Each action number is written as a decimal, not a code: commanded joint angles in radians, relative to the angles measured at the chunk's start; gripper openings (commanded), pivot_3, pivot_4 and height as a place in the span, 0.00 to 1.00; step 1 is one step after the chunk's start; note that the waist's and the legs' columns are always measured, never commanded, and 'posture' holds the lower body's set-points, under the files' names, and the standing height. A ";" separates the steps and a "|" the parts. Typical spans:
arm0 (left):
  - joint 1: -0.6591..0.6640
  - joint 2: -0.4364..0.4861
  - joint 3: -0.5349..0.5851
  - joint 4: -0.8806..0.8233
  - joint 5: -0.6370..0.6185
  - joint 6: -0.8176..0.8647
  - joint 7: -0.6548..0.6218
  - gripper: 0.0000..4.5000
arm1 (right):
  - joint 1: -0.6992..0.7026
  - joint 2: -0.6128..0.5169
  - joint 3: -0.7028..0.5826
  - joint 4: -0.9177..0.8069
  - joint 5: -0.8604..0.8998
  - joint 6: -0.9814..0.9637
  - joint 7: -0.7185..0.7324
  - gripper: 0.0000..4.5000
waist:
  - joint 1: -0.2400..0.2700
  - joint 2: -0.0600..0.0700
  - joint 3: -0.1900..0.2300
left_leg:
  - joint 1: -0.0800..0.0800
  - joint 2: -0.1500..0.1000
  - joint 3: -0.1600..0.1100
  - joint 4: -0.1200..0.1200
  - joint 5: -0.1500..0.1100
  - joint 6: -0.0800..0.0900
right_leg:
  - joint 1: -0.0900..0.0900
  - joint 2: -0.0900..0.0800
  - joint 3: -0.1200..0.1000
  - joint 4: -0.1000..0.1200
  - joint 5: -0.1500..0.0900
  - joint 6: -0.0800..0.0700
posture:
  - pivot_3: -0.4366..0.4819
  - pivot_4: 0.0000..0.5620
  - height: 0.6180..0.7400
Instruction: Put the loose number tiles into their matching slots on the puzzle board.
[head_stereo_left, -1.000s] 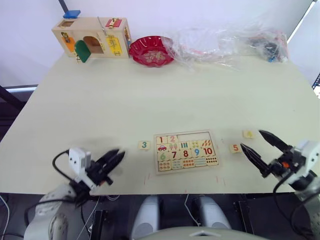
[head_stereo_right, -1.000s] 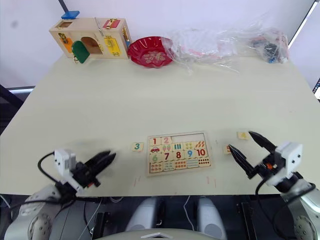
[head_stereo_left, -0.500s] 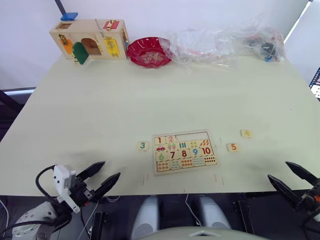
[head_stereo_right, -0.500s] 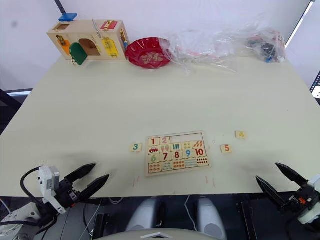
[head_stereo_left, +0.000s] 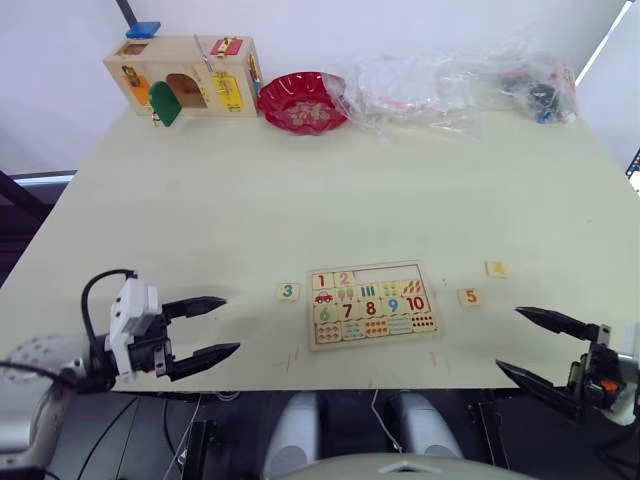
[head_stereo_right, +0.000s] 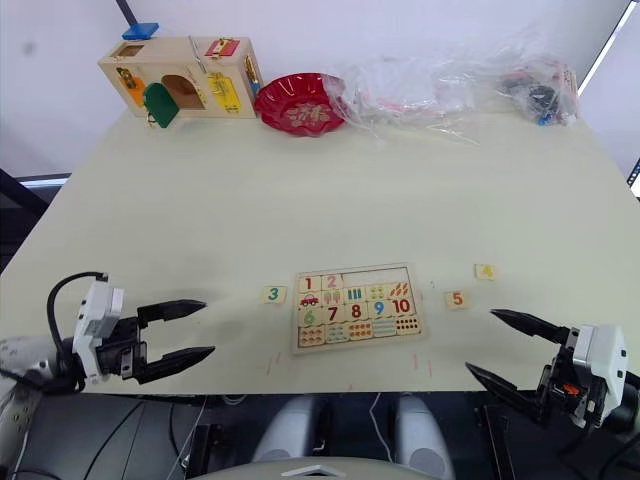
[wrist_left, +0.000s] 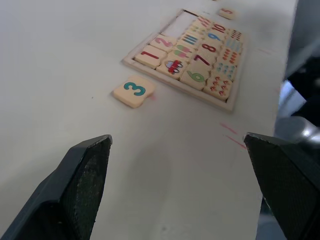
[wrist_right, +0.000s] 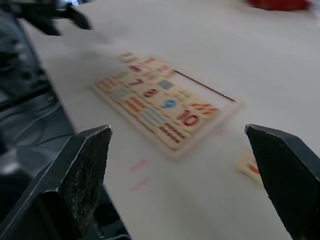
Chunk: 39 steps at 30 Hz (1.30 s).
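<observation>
Both arms have shifted over the near edge of the counter (head_stereo_left: 200, 200) since half a second ago, the left rising a little and the right sinking a little. The left gripper (head_stereo_left: 212, 326) hovers at the near left with its jaws spread wide and nothing between them; the right gripper (head_stereo_left: 530, 345) hovers at the near right, jaws just as wide and also empty. None of the tiles or the board has shifted.

Just beyond the grippers, near the middle of the counter, lies the puzzle board (head_stereo_left: 370, 304). Its lower rows are full, and in the top row only 1 and 2 are seated, so the matching slots (head_stereo_left: 387, 273) for the other three stand bare. The 3 tile (head_stereo_left: 288, 292) lies flat just to the left of the board, apart from its rim (the left wrist view shows it well ahead of that gripper's fingers). On the right, the 5 tile (head_stereo_left: 469, 296) lies near the board and the 4 tile (head_stereo_left: 497, 269) a little farther back and out.

These tiles look thin, stiff and light, probably wood. Lying flat, they offer little height, so I judge the best hold is across two opposite side edges, fingers coming straight down. A smooth counter may let a tile slide away from a lopsided pinch.

Along the far edge stand a wooden latch box (head_stereo_left: 183, 75), a red bowl (head_stereo_left: 303, 101) and some clear plastic bags (head_stereo_left: 450, 85), well apart from the work.
</observation>
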 joint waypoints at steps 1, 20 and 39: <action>-0.111 0.052 -0.065 0.062 0.032 -0.003 -0.072 0.99 | 0.011 -0.035 -0.040 -0.078 0.077 0.062 0.005 1.00 | -0.002 -0.001 0.000 | 0.000 0.000 0.000 0.000 0.000 0.000 | 0.000 0.000 0.000 0.000 0.000 0.000 | 0.48 0.27 1.00; -0.692 -0.039 -0.444 0.403 0.288 -0.137 -0.219 0.99 | -0.022 -0.139 -0.268 -0.021 0.108 0.157 0.126 1.00 | -0.007 -0.006 0.003 | -0.002 -0.004 -0.002 0.000 0.000 0.000 | 0.000 0.002 0.000 0.000 0.003 0.005 | 0.48 0.27 1.00; -0.714 -0.090 -0.501 0.504 0.381 -0.345 -0.197 0.91 | -0.036 -0.035 -0.195 -0.050 0.049 0.093 0.146 1.00 | -0.006 -0.006 0.003 | -0.001 -0.004 -0.003 0.001 0.000 0.000 | 0.000 0.002 0.000 0.003 0.003 0.005 | 0.48 0.27 1.00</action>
